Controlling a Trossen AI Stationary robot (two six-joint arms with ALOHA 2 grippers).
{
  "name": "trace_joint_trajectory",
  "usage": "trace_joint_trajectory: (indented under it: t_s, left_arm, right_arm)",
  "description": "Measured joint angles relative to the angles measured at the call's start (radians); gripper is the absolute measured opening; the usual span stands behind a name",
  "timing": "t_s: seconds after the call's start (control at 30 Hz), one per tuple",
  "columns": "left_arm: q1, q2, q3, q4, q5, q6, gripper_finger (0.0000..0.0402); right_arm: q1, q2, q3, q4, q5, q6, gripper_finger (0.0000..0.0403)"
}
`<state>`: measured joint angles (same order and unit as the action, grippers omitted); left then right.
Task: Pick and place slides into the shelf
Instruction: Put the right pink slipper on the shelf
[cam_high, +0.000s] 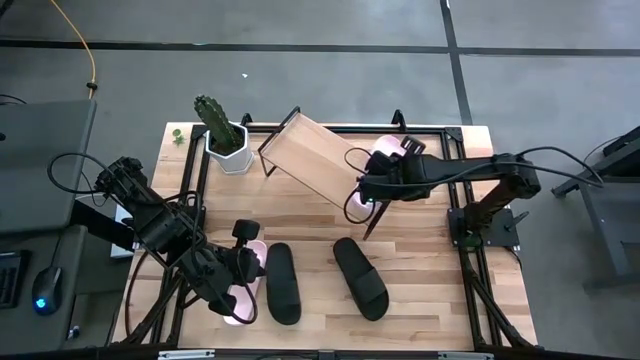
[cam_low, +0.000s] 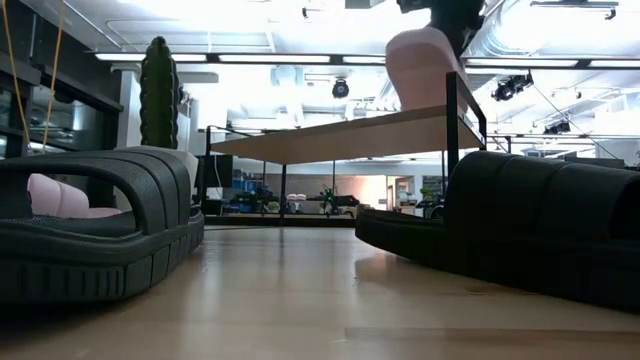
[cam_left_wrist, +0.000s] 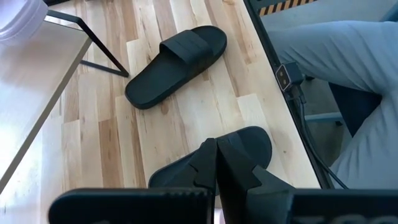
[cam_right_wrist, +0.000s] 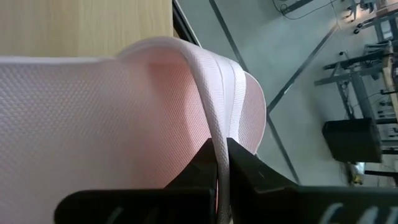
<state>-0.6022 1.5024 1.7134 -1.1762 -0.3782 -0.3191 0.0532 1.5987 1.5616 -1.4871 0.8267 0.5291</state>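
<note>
My right gripper (cam_high: 368, 188) is shut on a pale pink slide (cam_high: 384, 160), held up at the right end of the slanted wood shelf (cam_high: 315, 160). In the low view this slide (cam_low: 425, 62) stands above the shelf board (cam_low: 340, 135). The second pink slide (cam_high: 243, 298) lies flat on the table at the near left. My left gripper (cam_high: 243, 262) is above it, fingers shut (cam_left_wrist: 216, 163). Two black slides (cam_high: 282, 283) (cam_high: 360, 278) lie soles down at the near middle. My right gripper pinches the pink slide's wide strap at its white-edged rim (cam_right_wrist: 217, 146) between both fingers. The fingers come slanting down from the table's right. The slide is lifted clear of the table and stands steeply on end by the shelf's right end. My left gripper is high over the other pink slide; it does not touch it.
A cactus in a white pot (cam_high: 224, 138) stands at the far left corner beside the shelf. The shelf's black wire legs stand at its left and right ends. A person's trouser leg (cam_left_wrist: 339, 59) shows beyond the table's near edge. Bare wood lies between shelf and black slides.
</note>
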Motion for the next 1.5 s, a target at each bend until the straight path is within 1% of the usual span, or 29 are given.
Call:
trace_joint_trajectory:
  t_s: [0.33,0.7,1.0,1.5]
  left_arm:
    - [0.0,0.0,0.0,-0.001,0.0,0.0,0.0001]
    - [0.0,0.0,0.0,-0.001,0.0,0.0,0.0001]
    - [0.0,0.0,0.0,-0.001,0.0,0.0,0.0001]
    - [0.0,0.0,0.0,0.001,0.0,0.0,0.0001]
  right_arm:
    - [0.0,0.026,0.0,0.045,-0.015,0.002,0.0]
    - [0.007,0.082,0.0,0.035,-0.058,0.017,0.0]
    - [0.05,0.083,0.0,-0.041,-0.057,0.121,0.0]
    - [0.061,0.087,0.0,-0.026,-0.109,0.122,0.0]
